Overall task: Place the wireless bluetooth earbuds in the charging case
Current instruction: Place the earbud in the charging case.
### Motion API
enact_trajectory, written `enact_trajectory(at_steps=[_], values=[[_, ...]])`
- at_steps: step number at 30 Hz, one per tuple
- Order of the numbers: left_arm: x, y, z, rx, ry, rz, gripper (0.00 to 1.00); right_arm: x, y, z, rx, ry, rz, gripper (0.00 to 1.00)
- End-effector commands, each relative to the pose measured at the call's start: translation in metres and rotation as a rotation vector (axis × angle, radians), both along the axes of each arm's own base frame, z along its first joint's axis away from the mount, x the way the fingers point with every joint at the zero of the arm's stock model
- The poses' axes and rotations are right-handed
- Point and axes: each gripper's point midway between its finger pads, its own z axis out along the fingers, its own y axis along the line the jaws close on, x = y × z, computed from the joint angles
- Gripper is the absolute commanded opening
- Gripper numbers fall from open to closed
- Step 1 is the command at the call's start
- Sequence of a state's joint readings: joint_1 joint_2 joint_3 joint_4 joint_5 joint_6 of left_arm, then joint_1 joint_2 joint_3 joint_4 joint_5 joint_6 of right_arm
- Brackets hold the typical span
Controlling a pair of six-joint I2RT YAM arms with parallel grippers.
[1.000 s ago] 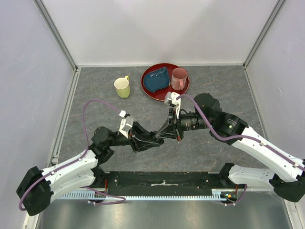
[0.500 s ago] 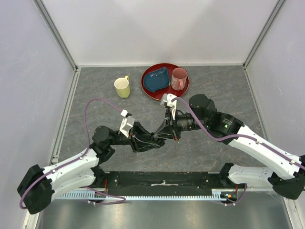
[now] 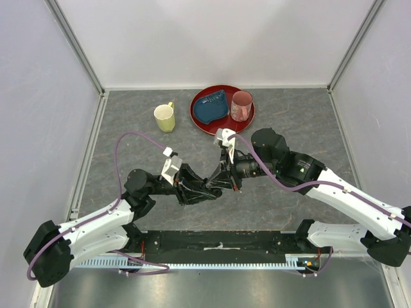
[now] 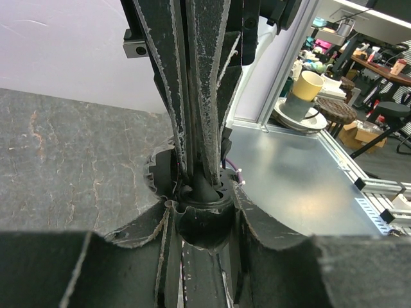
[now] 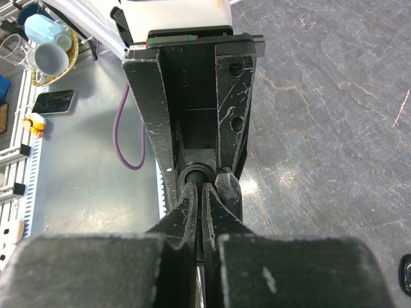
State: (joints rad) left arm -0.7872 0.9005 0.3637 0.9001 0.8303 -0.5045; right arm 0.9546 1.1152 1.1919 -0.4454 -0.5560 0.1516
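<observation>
Both grippers meet tip to tip at the middle of the table. My left gripper (image 3: 214,187) is shut on the small black round charging case (image 4: 203,221), which sits cupped between its fingers (image 5: 151,122) with the open side facing the right arm. My right gripper (image 3: 223,179) comes in from the opposite side, shut on a thin black earbud (image 4: 205,187). The earbud's lower end sits in the case's ring-shaped opening (image 5: 200,173). A black rounded piece (image 5: 228,187) lies against the case's right side; I cannot tell what it is.
A pale yellow mug (image 3: 165,117) stands at the back left. Behind the grippers a red round tray (image 3: 200,122) holds a blue pouch (image 3: 211,108) and a pink cup (image 3: 241,106). A small black object (image 5: 405,273) lies on the table at the right wrist view's edge.
The right arm has shifted left and slightly nearer, but its fingertips have barely moved. The left arm has barely moved and both grips are unchanged.
</observation>
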Motion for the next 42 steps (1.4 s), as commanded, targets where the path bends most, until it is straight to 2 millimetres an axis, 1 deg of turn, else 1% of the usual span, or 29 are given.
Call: enact_trajectory(at_steps=[1, 2, 5, 9, 10, 16, 17, 19, 20, 22, 23, 27, 30, 31, 39, 42], values=[[0.001, 0.003, 0.028, -0.083, -0.057, 0.024, 0.02, -0.003, -0.001, -0.013, -0.046, -0.001, 0.01, 0.0], [0.002, 0.003, 0.029, -0.085, -0.06, 0.03, 0.02, -0.006, -0.002, -0.015, -0.057, 0.003, 0.016, 0.0], [0.005, 0.003, 0.031, -0.098, -0.064, 0.053, 0.02, -0.006, -0.001, -0.024, -0.091, 0.007, 0.009, 0.0], [0.007, 0.005, 0.032, -0.107, -0.065, 0.075, 0.02, -0.009, -0.002, -0.026, -0.098, 0.013, 0.021, 0.01], [0.008, 0.006, 0.031, -0.107, -0.063, 0.084, 0.02, -0.009, -0.002, -0.023, -0.092, 0.009, 0.02, 0.02], [0.009, 0.007, 0.029, -0.102, -0.063, 0.103, 0.02, -0.006, -0.004, -0.01, -0.064, -0.024, -0.006, 0.17], [0.01, 0.007, 0.028, -0.099, -0.064, 0.104, 0.02, -0.004, -0.004, -0.006, -0.057, -0.031, -0.014, 0.22], [0.01, 0.007, 0.026, -0.089, -0.057, 0.1, 0.02, -0.003, -0.004, 0.0, -0.043, -0.04, -0.024, 0.26], [0.01, 0.006, 0.025, -0.086, -0.057, 0.099, 0.02, -0.002, -0.004, 0.002, -0.035, -0.045, -0.029, 0.3], [0.009, 0.006, 0.023, -0.082, -0.054, 0.096, 0.02, -0.001, -0.004, 0.006, -0.022, -0.049, -0.039, 0.34], [0.01, 0.006, 0.024, -0.083, -0.054, 0.099, 0.02, -0.001, -0.003, 0.009, -0.012, -0.053, -0.039, 0.38], [0.009, 0.006, 0.021, -0.074, -0.051, 0.094, 0.02, -0.001, -0.003, 0.02, 0.026, -0.059, -0.045, 0.43], [0.009, 0.007, 0.019, -0.071, -0.052, 0.099, 0.02, -0.002, -0.003, 0.027, 0.059, -0.076, -0.044, 0.49], [0.009, 0.007, 0.018, -0.07, -0.05, 0.103, 0.02, -0.002, -0.004, 0.029, 0.065, -0.078, -0.049, 0.53], [0.01, 0.008, 0.015, -0.056, -0.054, 0.113, 0.02, -0.001, -0.002, 0.036, 0.11, -0.092, -0.055, 0.58], [0.011, 0.009, 0.015, -0.055, -0.056, 0.119, 0.02, -0.002, -0.004, 0.042, 0.128, -0.114, -0.053, 0.61]])
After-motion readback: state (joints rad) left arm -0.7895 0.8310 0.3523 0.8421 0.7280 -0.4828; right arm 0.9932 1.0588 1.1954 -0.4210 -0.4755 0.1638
